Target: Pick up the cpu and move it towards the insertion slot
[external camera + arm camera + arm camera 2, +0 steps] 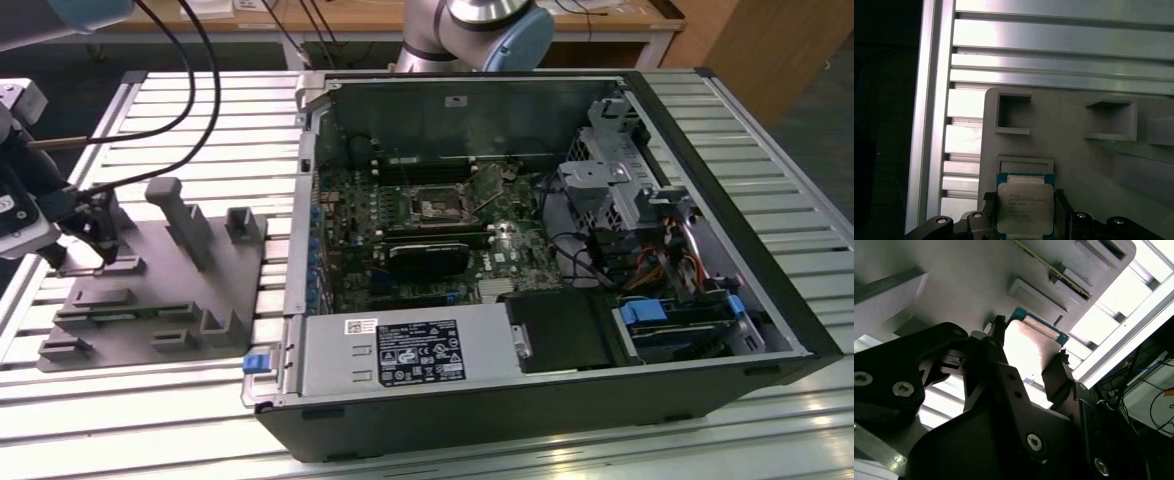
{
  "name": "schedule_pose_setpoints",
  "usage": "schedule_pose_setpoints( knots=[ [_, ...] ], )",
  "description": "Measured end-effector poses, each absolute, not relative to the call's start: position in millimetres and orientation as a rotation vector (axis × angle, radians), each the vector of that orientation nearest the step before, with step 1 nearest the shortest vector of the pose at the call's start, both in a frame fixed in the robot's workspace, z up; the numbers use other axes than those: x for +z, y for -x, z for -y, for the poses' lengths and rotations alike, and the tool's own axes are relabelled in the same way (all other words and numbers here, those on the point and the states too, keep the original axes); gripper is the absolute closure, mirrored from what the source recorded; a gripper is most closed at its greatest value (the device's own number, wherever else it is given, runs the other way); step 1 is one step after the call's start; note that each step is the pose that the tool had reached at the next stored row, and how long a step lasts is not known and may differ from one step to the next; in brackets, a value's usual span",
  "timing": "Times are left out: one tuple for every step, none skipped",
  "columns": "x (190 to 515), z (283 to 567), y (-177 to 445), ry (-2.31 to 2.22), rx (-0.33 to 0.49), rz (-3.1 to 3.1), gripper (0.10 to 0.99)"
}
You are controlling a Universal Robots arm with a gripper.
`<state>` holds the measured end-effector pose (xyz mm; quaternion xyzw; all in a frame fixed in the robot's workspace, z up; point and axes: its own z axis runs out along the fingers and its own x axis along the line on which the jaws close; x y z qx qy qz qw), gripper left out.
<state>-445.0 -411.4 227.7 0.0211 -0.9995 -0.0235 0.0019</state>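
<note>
**Item: cpu (1025, 207).** Flat square chip, silver top. It sits between the fingers of the gripper (1025, 200), over the grey fixture plate (134, 320), near the edge of the table (200, 110) on the exterior view's left.

**Gripper:** narrowed onto the chip, with a finger pressed to each of two opposite edges in both wrist views. Whether the chip has cleared the plate cannot be told.

**Insertion slot (438, 208):** dark square socket in a silver bracket, inside the open computer case (561, 420), well apart from the gripper.

**Progress:** judged early. The grasp appears made; the carry across to the slot is not yet done.
</note>
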Motion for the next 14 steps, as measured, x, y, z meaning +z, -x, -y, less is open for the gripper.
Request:
schedule_pose_setpoints(
  knots=[
    [228.0,411.4,444.9,-0.066,-0.074,3.136,0.541],
    [228.3,411.4,444.9,-0.066,-0.074,3.136,0.541],
    [228.8,411.4,445.0,-0.066,-0.074,3.136,0.541],
    [229.2,411.4,444.9,-0.066,-0.074,3.136,0.541],
    [229.4,411.4,444.9,-0.066,-0.075,3.136,0.541],
    [229.7,411.4,444.9,-0.066,-0.075,3.136,0.541],
    [230.1,411.4,444.9,-0.066,-0.074,3.136,0.541],
    [230.4,411.4,444.9,-0.066,-0.075,3.136,0.541],
    [230.7,411.4,444.9,-0.066,-0.075,3.136,0.541],
    [231.0,411.4,445.0,-0.066,-0.075,3.136,0.541],
    [231.2,411.4,444.9,-0.066,-0.075,3.136,0.541],
    [231.5,411.4,445.0,-0.066,-0.075,3.136,0.541],
    [231.8,411.4,444.9,-0.066,-0.075,3.136,0.541],
    [232.3,411.4,445.0,-0.066,-0.075,3.136,0.541]
  ],
)
